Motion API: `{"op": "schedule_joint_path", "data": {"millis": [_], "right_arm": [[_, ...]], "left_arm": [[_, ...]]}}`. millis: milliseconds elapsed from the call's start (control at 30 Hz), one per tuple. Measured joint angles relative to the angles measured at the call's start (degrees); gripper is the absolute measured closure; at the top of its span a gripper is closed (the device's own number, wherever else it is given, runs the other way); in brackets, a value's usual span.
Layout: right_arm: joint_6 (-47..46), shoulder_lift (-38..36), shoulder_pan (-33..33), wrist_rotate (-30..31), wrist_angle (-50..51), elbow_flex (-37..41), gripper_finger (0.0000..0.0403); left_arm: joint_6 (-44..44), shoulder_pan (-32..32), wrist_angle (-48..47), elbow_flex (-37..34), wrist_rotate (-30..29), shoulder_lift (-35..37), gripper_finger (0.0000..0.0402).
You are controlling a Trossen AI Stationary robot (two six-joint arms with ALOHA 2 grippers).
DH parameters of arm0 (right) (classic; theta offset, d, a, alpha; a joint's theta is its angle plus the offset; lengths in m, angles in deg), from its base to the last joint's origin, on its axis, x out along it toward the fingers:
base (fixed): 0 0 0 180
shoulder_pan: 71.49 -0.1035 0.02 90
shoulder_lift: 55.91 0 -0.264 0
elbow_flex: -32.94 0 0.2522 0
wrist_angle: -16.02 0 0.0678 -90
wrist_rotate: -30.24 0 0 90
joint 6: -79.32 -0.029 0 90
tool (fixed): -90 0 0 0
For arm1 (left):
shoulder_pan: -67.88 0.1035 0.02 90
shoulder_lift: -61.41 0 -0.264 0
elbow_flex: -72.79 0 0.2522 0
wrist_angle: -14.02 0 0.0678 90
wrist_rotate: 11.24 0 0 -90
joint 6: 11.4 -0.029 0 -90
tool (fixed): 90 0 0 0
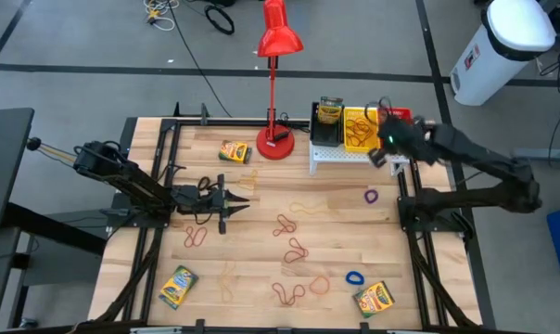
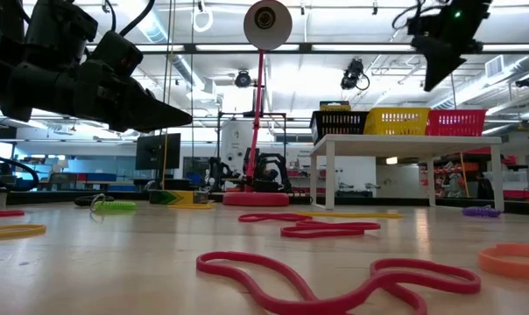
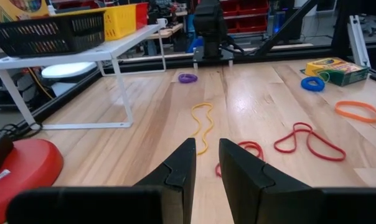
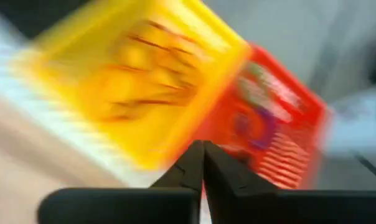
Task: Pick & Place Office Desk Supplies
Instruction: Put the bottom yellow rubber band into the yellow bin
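Yellow bin (image 4: 138, 74) and red bin (image 4: 275, 130) motion-blurred.

Lamp, shelf, bin
Red lamp (image 1: 278, 56) stands top centre on the table (image 1: 261, 232); white shelf (image 1: 340, 156) right of it; white bin (image 1: 498, 46) upper right.

1. Pale, striped wood grain on the table (image 1: 261, 232).
2. Three mesh bins on a white shelf (image 2: 378, 143): black bin (image 2: 341, 123), yellow bin (image 2: 396, 122), red bin (image 2: 457, 122).
3. Yellow-and-green crayon boxes: one (image 1: 235, 151) beside the red lamp (image 1: 278, 42), two more (image 1: 178, 286) (image 1: 375, 298) at the near corners.
4. Rubber bands all over: red loops (image 1: 295, 251), yellow loop (image 3: 202, 121), purple band (image 1: 371, 196), blue band (image 1: 355, 277), orange ring (image 3: 357, 111).
5. Dark fingers on both grippers (image 3: 203, 171) (image 4: 202, 163).
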Motion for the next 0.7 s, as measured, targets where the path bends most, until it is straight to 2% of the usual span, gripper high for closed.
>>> {"op": "schedule_joint_path", "data": {"millis": [233,400,500,600,700], "right_arm": [[4.06,-9.65,-16.04,-1.34,-31.4,18.97,0.0368],[11.5,-10.24,-23.97,-4.26,-56.5,30.44,0.0386],[15.06,-9.2,-28.48,-8.16,-69.97,36.12,0.0398],[16.81,-7.92,-32.69,-10.94,-82.78,41.11,0.0391],[19.08,-6.52,-36.49,-11.62,-91.21,45.03,0.039]], "left_arm": [[0.96,0.11,-0.02,0.0,0.0,0.0,0.0323],[1.1,0.11,-0.35,0.53,-0.68,0.02,0.0323],[1.48,0.03,-4.93,2.56,-1.79,0.04,0.0323],[2.37,-0.01,-12.62,6.08,-1.85,0.04,0.0324],[2.52,-1.12,-20.11,10.22,-2.3,0.04,0.0331]]}}
